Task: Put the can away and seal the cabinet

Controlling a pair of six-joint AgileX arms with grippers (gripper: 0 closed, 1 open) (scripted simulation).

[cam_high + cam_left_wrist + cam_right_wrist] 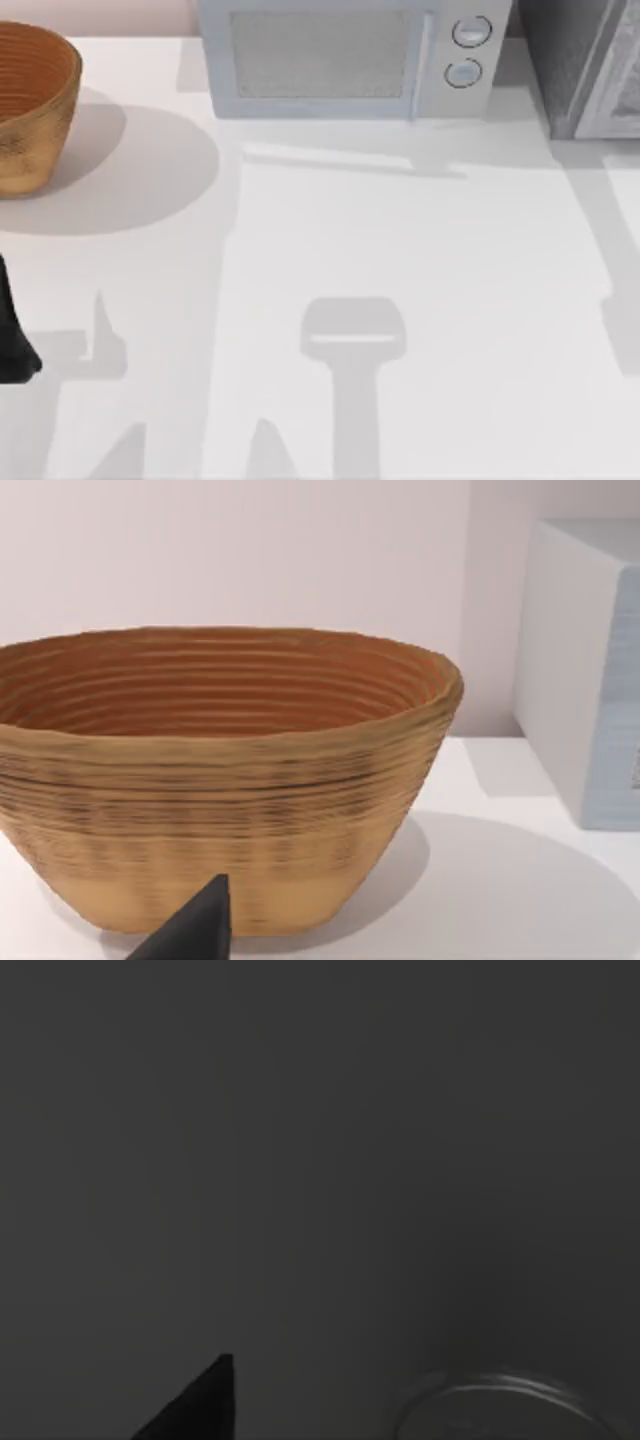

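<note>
The cabinet (pixel 565 60), a dark grey speckled box with a lighter framed door panel (pixel 615 95), stands at the table's far right corner. The right wrist view is dark. Low in it shows a round silver rim, the can's top (pixel 500 1400), with a dark tip of my right gripper (pixel 200 1410) beside it. My left gripper (pixel 15 340) sits at the table's left edge, and its dark tip (pixel 195 930) points at the basket.
A woven brown basket (pixel 40 120) stands at the far left, close in front of the left wrist (pixel 230 810). A pale grey microwave (pixel 340 60) with two round knobs stands at the back centre. Arm shadows lie across the white table (pixel 400 230).
</note>
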